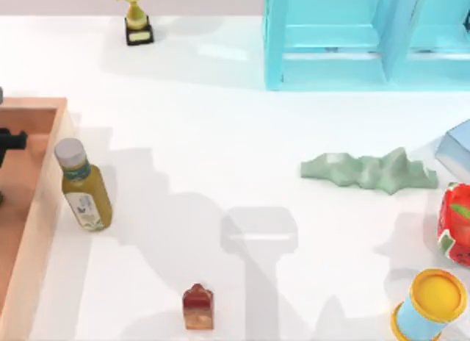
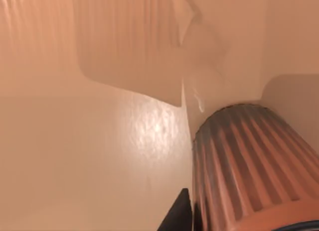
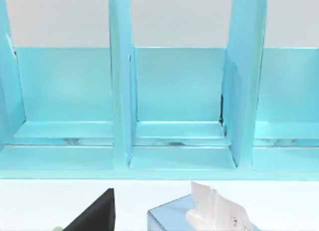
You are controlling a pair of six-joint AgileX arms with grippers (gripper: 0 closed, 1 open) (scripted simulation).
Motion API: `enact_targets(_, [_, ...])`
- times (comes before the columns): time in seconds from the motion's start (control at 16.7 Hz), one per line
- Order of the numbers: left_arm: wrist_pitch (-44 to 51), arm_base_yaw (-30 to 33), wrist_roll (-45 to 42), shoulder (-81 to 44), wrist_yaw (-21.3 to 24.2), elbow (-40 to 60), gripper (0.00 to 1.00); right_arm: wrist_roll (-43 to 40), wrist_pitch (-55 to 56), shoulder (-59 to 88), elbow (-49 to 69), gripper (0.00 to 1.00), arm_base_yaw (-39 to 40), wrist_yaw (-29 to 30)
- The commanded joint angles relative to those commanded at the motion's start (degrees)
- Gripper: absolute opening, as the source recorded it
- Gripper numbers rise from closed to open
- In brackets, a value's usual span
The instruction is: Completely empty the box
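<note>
Left gripper (image 1: 9, 141) sits over the box (image 1: 40, 209), fingers' state hidden; its wrist camera catches a ribbed cup (image 2: 249, 166) inside.

left arm, top view: a small matte black part (image 1: 10, 141) at the table's left edge, blocky, with a stubby end; above it, a thin grey sliver at the frame border.
left gripper finger, left wrist view: a black, pointed wedge (image 2: 178, 216), flat-sided, no markings visible.
right gripper finger, right wrist view: a black triangular blade (image 3: 95, 213), matte, straight slanted edge, plain surface.
cables, screws: cannot tell.
</note>
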State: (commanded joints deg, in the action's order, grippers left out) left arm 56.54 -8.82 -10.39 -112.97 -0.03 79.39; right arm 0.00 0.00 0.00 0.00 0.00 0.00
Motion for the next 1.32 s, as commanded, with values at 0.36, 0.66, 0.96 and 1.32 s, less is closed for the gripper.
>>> enact_targets(0.36, [-1.33, -0.16, 0.40, 0.64, -1.20, 2.14, 0.00, 0.00, 0.00, 0.00, 0.00, 1.00, 0.00, 0.00])
enact_targets(0.66, [4.01, 0.77, 1.32, 1.76, -4.35, 16.00, 0.00, 0.00, 0.00, 0.00, 0.00, 1.00, 0.00, 0.00])
enact_targets(0.96, [20.99, -0.11, 0.65, 2.02, -3.21, 25.49, 0.00, 0.00, 0.00, 0.00, 0.00, 1.00, 0.00, 0.00])
enact_targets(1.32, [28.82, 0.23, 0.23, 2.87, -0.03, 26.10, 0.00, 0.00, 0.00, 0.00, 0.00, 1.00, 0.00, 0.00])
